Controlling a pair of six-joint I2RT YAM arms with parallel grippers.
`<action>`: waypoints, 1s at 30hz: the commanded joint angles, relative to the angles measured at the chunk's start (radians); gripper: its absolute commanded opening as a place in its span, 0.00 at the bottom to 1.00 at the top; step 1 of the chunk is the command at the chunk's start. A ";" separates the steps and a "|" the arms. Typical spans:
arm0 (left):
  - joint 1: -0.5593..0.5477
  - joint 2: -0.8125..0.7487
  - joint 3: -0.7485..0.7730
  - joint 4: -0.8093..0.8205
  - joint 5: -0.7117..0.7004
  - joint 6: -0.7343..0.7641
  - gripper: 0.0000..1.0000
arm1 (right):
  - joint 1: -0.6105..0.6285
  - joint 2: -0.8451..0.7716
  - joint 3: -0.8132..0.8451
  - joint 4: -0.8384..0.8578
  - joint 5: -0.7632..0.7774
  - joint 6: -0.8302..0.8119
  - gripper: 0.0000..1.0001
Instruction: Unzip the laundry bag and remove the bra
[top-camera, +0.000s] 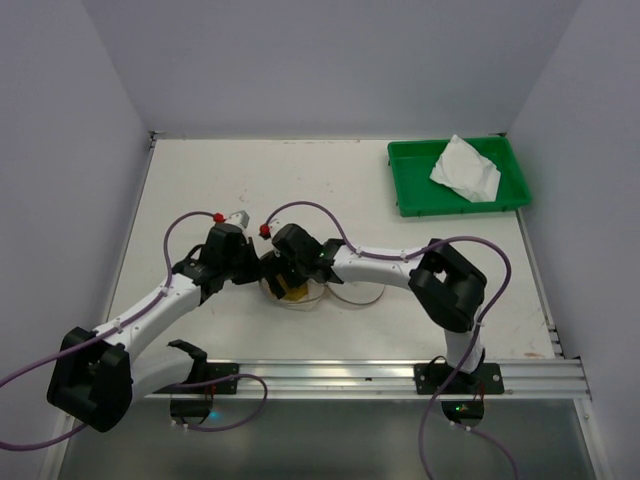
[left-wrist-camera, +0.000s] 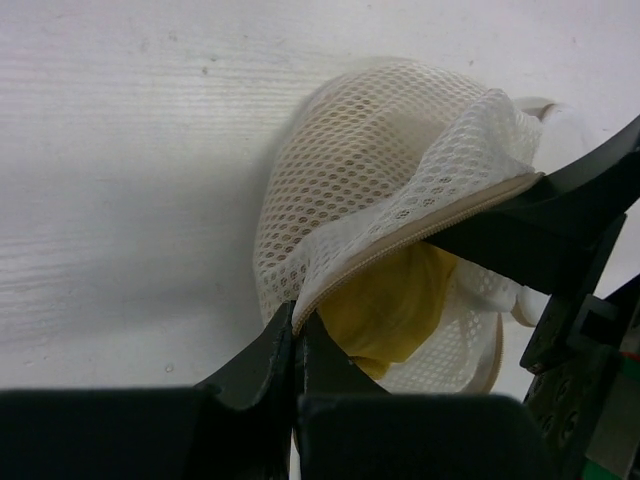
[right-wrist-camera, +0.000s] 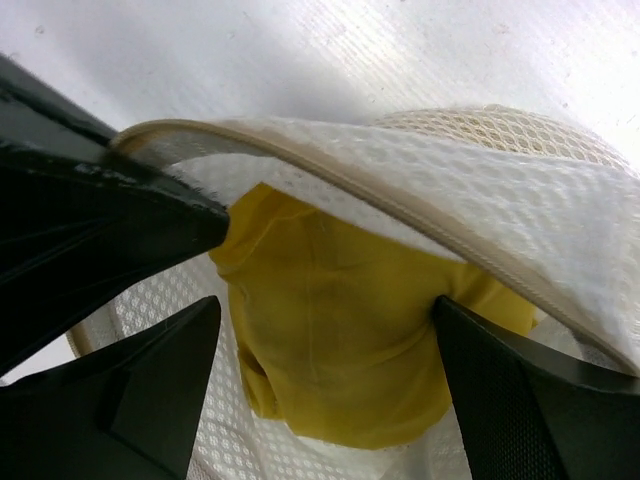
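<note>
The laundry bag (left-wrist-camera: 360, 150) is a cream-white mesh pouch lying on the table, its zipped rim parted. My left gripper (left-wrist-camera: 297, 320) is shut on the zip edge of the laundry bag and holds the upper flap up. Inside lies the yellow bra (right-wrist-camera: 340, 340). My right gripper (right-wrist-camera: 325, 300) is open inside the mouth of the bag (right-wrist-camera: 520, 200), one finger on each side of the bra; the right finger touches the fabric and the left stands just off it. From above, both grippers meet over the bag (top-camera: 300, 297) at mid-table.
A green tray (top-camera: 410, 200) holding a crumpled white cloth (top-camera: 465, 168) stands at the back right. Grey walls close in the table on three sides. A metal rail (top-camera: 400, 378) carrying the arm bases runs along the near edge.
</note>
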 joint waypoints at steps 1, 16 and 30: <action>-0.001 -0.002 -0.005 0.035 -0.003 -0.011 0.00 | 0.008 0.079 0.076 -0.115 0.058 -0.025 0.89; 0.000 0.015 -0.015 0.038 -0.023 -0.007 0.00 | 0.006 -0.177 -0.100 0.012 0.035 -0.028 0.00; -0.001 0.026 -0.015 0.064 0.037 -0.021 0.00 | -0.061 -0.611 -0.339 0.457 -0.371 0.012 0.00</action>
